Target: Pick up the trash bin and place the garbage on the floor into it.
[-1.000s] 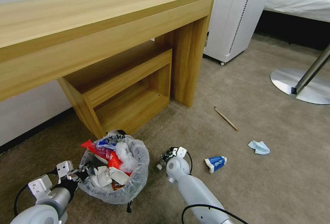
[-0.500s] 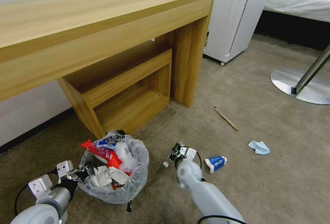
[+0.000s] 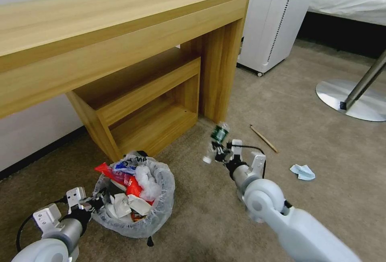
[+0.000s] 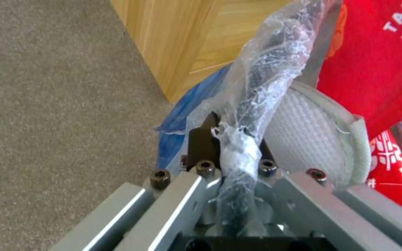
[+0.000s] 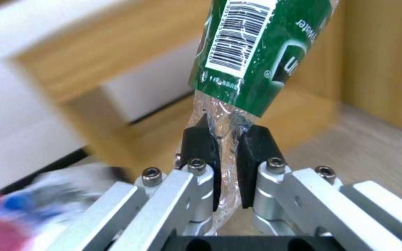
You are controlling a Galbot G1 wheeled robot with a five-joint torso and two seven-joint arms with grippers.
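Note:
The trash bin (image 3: 161,207), black under a crinkly white bag, stands on the beige floor (image 3: 321,221) in front of the desk, full of litter: a red plastic bag (image 3: 122,180), white slippers (image 3: 128,205) and crumpled wrappers. My left gripper (image 3: 97,203) is shut on the bin's left rim; the left wrist view shows the bagged rim (image 4: 243,139) pinched in that gripper (image 4: 234,148). My right gripper (image 3: 217,152) hangs above the carpet, shut on a small green-labelled bottle (image 3: 220,133), whose clear end (image 5: 226,120) sits between the pads (image 5: 201,146). A wooden stick (image 3: 264,138) and a blue mask (image 3: 302,172) lie on the floor.
A wooden desk (image 3: 120,32) with a low shelf unit (image 3: 152,105) rises just behind the bin. A white appliance on wheels (image 3: 277,20) stands right of the desk. A silver round chair base (image 3: 354,101) and a bed (image 3: 350,0) lie far right.
My right arm has risen off the carpet, carrying the green-labelled bottle. The left gripper and the bin have stayed put.

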